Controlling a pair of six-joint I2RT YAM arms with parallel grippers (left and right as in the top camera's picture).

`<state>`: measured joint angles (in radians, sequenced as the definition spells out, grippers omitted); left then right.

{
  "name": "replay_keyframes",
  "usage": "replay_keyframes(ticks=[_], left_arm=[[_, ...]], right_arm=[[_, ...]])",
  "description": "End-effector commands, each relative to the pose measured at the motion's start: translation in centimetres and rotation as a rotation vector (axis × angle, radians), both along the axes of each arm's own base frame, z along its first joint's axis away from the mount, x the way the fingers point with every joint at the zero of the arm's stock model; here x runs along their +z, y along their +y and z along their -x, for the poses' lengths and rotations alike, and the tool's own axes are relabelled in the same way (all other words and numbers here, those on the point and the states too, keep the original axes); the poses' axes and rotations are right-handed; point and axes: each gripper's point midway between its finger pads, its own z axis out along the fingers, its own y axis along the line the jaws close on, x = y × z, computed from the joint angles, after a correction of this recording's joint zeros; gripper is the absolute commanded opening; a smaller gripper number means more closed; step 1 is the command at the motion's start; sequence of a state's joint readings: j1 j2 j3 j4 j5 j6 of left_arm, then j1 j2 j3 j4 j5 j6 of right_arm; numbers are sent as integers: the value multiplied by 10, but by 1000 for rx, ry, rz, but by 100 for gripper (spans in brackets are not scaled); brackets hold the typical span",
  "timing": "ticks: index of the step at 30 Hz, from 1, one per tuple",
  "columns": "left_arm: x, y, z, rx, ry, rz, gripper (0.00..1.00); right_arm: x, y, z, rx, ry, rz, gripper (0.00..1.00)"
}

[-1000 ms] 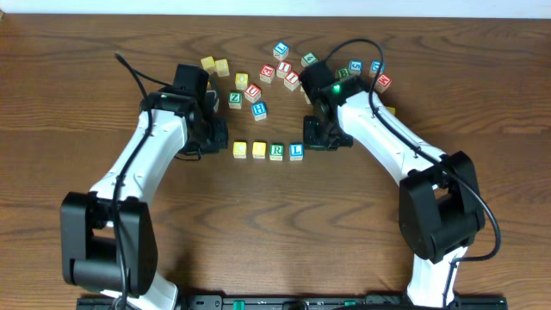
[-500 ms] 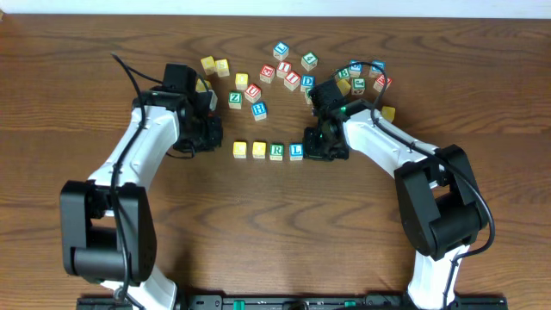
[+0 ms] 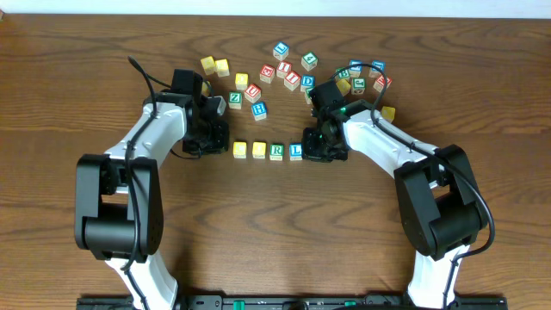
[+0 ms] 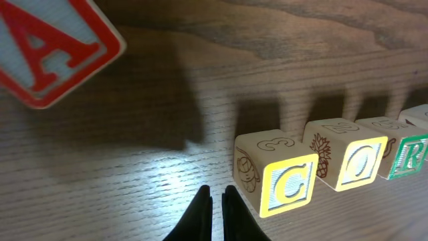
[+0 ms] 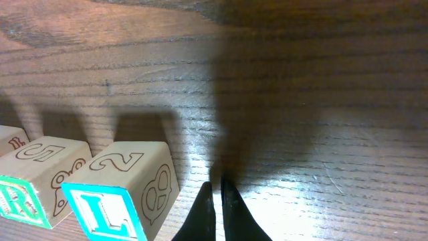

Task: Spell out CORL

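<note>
Four letter cubes stand in a row on the table: yellow C cube (image 3: pixel 239 149) (image 4: pixel 281 181), yellow O cube (image 3: pixel 258 150) (image 4: pixel 354 161), green R cube (image 3: pixel 276 151) (image 4: pixel 406 155) (image 5: pixel 20 194), and blue L cube (image 3: pixel 296 151) (image 5: pixel 120 194). My left gripper (image 3: pixel 219 142) (image 4: pixel 217 193) is shut and empty, low on the table just left of the C cube. My right gripper (image 3: pixel 312 148) (image 5: pixel 215 185) is shut and empty, just right of the L cube.
A scatter of other letter cubes lies behind the row, among them a blue H cube (image 3: pixel 259 110), a green Z cube (image 3: pixel 235 99) and yellow cubes (image 3: pixel 215 65). A red A cube (image 4: pixel 47 47) looms close in the left wrist view.
The left arm moved right and down toward the C end of the row. The right gripper came down beside the L cube and has held there since.
</note>
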<state>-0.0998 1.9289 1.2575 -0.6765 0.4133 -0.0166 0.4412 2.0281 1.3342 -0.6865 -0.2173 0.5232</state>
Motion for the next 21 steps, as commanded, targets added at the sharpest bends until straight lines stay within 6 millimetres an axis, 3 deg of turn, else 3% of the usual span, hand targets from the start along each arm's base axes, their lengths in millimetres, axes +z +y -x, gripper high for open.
replay_keyframes(ticks=[1,21], left_arm=[[-5,-3,3,-23,14,21,7],[-7,-34,11,-102,6,21,8]], right_arm=[[-7,0,3,-14,25,-7,1],[-5,9,-3,-6,2,-47,1]])
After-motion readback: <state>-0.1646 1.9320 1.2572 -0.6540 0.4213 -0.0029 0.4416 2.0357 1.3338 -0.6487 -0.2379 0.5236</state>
